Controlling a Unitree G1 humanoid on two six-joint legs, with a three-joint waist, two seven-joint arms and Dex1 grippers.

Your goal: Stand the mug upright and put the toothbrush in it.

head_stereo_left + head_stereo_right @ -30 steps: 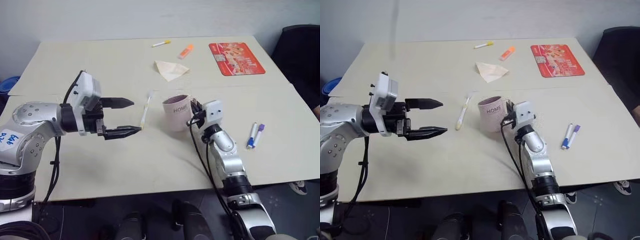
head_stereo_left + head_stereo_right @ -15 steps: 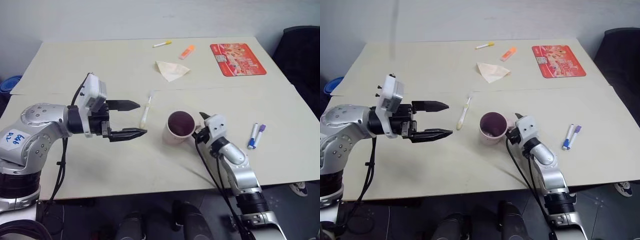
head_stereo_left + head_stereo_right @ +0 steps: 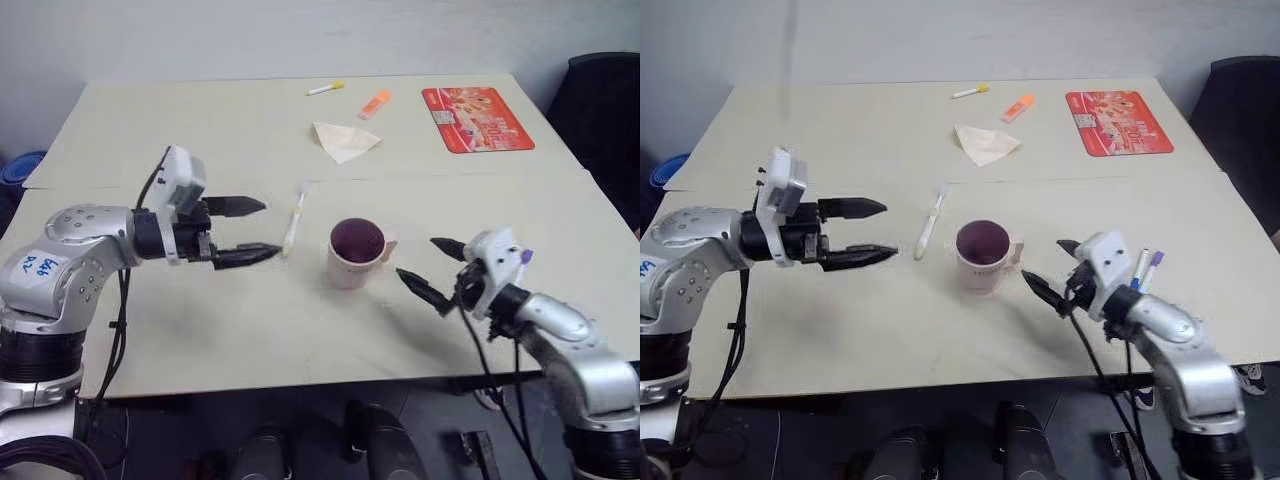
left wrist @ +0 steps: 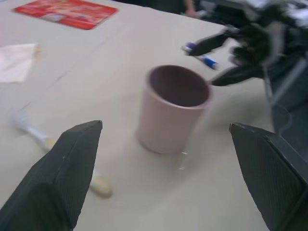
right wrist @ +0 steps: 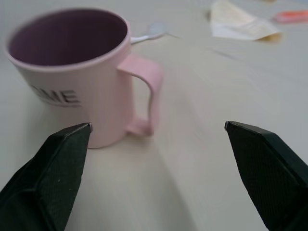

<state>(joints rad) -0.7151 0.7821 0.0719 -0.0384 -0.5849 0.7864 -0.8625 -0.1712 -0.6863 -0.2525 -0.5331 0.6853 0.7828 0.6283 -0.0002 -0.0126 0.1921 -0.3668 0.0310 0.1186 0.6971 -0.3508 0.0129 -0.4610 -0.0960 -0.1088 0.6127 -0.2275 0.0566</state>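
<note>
The pale pink mug [image 3: 355, 255] stands upright at the table's middle, with its dark inside showing and its handle [image 5: 144, 101] turned toward my right gripper. My right gripper [image 3: 418, 258] is open, a short way to the right of the mug and apart from it. The toothbrush [image 3: 294, 218] lies flat just left of the mug, its bristle head pointing away from me. My left gripper [image 3: 270, 228] is open and level, its fingertips close to the toothbrush's near end and holding nothing. In the left wrist view the mug [image 4: 173, 108] lies between the fingers and the toothbrush [image 4: 48, 144] partly behind the left one.
At the far side lie a folded paper [image 3: 343, 140], an orange highlighter [image 3: 372, 101], a yellow-capped pen [image 3: 323, 88] and a red card [image 3: 477, 104]. Two white markers [image 3: 1143, 268] with blue and purple caps lie right of my right gripper. A dark chair [image 3: 600, 120] stands at the right.
The mug went from tilted in my right gripper to standing upright. The right gripper opened, let it go and drew back to the right. The left gripper stayed about where it was.
</note>
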